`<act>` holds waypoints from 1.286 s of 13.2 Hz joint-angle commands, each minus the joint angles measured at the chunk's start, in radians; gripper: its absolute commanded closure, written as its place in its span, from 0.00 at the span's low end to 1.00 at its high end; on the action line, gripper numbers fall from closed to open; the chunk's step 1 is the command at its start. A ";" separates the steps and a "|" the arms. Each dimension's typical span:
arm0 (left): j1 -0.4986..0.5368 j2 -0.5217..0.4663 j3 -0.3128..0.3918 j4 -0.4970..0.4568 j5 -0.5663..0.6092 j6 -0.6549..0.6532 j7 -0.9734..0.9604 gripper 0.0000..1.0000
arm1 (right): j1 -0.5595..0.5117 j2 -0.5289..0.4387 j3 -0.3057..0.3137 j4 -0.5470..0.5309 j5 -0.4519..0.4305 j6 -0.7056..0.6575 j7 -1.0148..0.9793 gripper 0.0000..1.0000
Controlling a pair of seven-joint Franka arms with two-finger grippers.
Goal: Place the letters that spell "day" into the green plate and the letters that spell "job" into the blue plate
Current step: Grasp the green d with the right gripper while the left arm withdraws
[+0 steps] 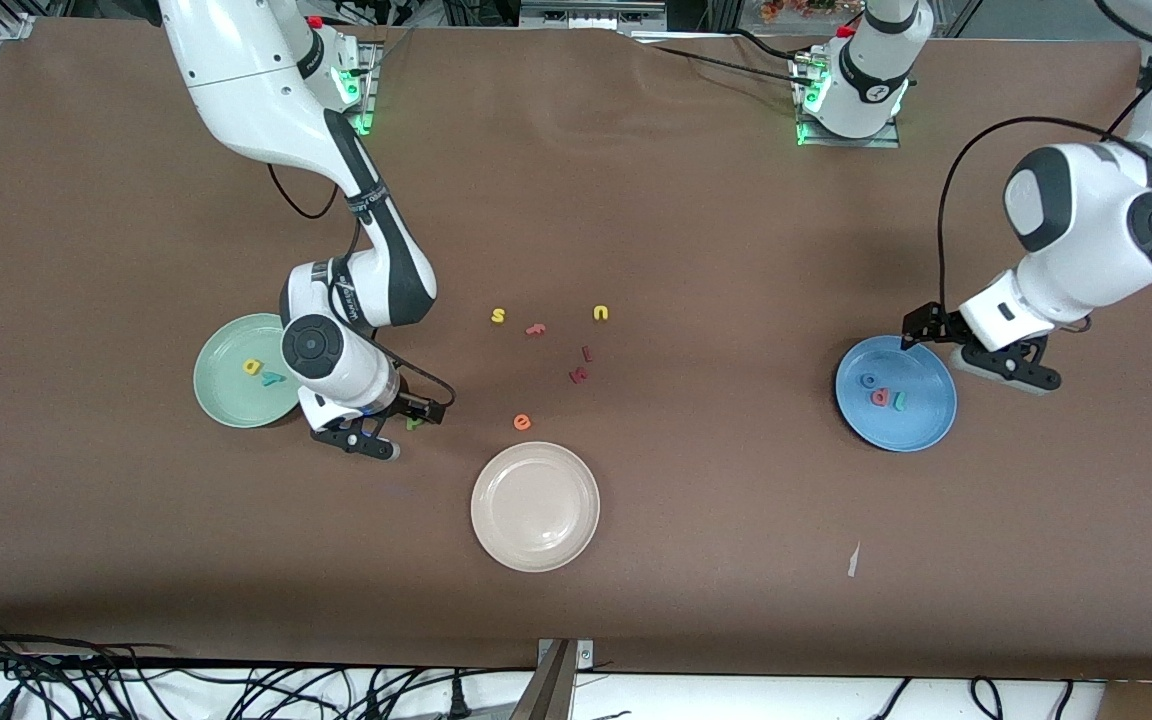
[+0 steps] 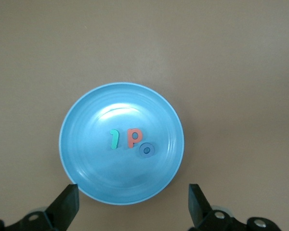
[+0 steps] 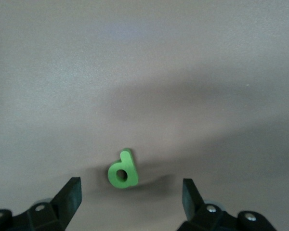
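Note:
The pale green plate (image 1: 221, 385) holds a yellow a (image 1: 252, 367) and a teal y (image 1: 273, 378). About a plate's width from its rim, toward the cream plate, a dark green d (image 1: 414, 422) (image 3: 123, 169) lies on the table. My right gripper (image 1: 394, 428) (image 3: 130, 195) is low over it and open, with a finger on each side and neither touching it. The blue plate (image 1: 921, 425) (image 2: 86, 168) holds a teal j (image 2: 114, 139), a pink-red b (image 2: 133, 137) and a blue o (image 2: 146, 151). My left gripper (image 1: 971, 350) (image 2: 132, 204) hangs open and empty over that plate's rim.
A cream-white plate (image 1: 534, 505) sits nearer the front camera at mid-table. Loose letters lie between the arms: yellow s (image 1: 498, 316), yellow u (image 1: 601, 313), dark red letters (image 1: 578, 375), orange e (image 1: 522, 422). A white scrap (image 1: 853, 560) lies near the front edge.

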 commanded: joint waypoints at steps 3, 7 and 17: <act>0.010 -0.166 -0.014 -0.038 0.026 -0.027 0.004 0.00 | 0.002 0.041 0.021 0.037 0.010 0.022 -0.017 0.18; 0.015 -0.304 -0.011 -0.008 0.030 -0.183 0.001 0.00 | -0.004 0.041 0.021 0.038 0.015 0.020 -0.056 0.34; 0.022 -0.315 -0.010 0.365 0.176 -0.655 -0.010 0.00 | -0.021 0.044 0.021 0.043 0.016 0.020 -0.093 0.50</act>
